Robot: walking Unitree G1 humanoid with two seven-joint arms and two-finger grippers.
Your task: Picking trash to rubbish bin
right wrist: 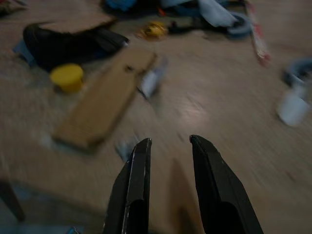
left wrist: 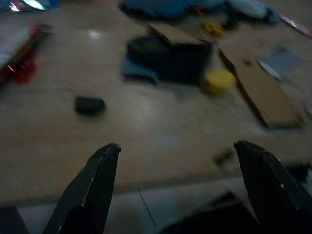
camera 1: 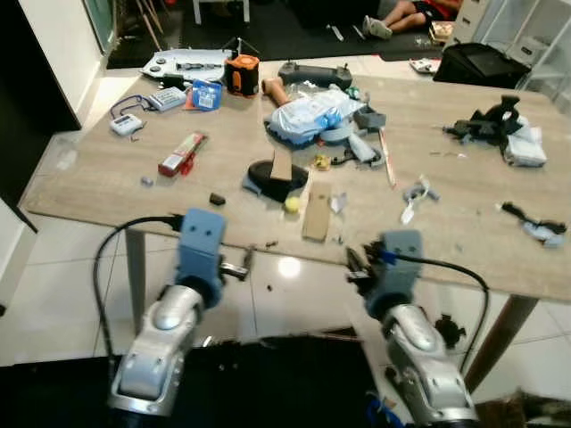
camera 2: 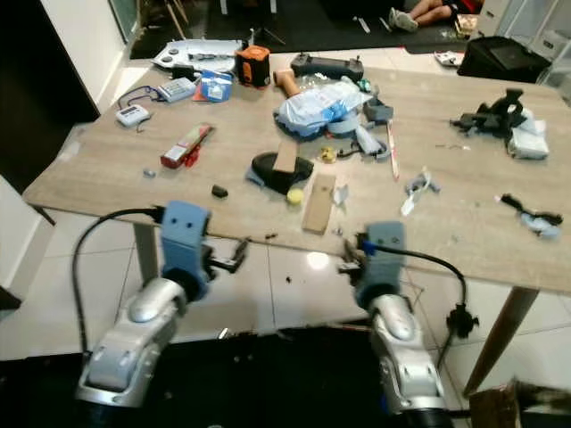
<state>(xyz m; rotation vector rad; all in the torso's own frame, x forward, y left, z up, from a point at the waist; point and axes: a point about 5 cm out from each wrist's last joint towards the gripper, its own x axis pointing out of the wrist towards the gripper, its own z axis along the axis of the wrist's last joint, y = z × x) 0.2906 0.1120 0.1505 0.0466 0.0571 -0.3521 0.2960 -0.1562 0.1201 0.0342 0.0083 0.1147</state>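
We stand at the near edge of the cluttered light wood table [camera 1: 107, 178], both arms raised in front of it. Our right gripper [right wrist: 169, 146] sits just at that edge with its two black fingers a narrow gap apart and nothing between them. Our left gripper [left wrist: 178, 151] is spread wide, also empty.

The piece of trash we judge most within reach is the flat brown cardboard strip [right wrist: 105, 97]. It lies ahead of the right gripper and off toward the left-arm side — its near end close to the fingertips, its long axis running away from us, roughly in line with the fingers. Just beside its far end sits a small yellow ball-like lump [right wrist: 68, 76], touching or nearly touching the black shoe-shaped object [right wrist: 68, 41] beyond it.

From the left gripper, the same strip lies ahead and toward the right-arm side, farther off. So the right arm is the nearer one — we would likely need to turn the wrist so the fingers close across the strip's short width.

An open cardboard box that can serve as the rubbish bin stands on the floor at the lower right.
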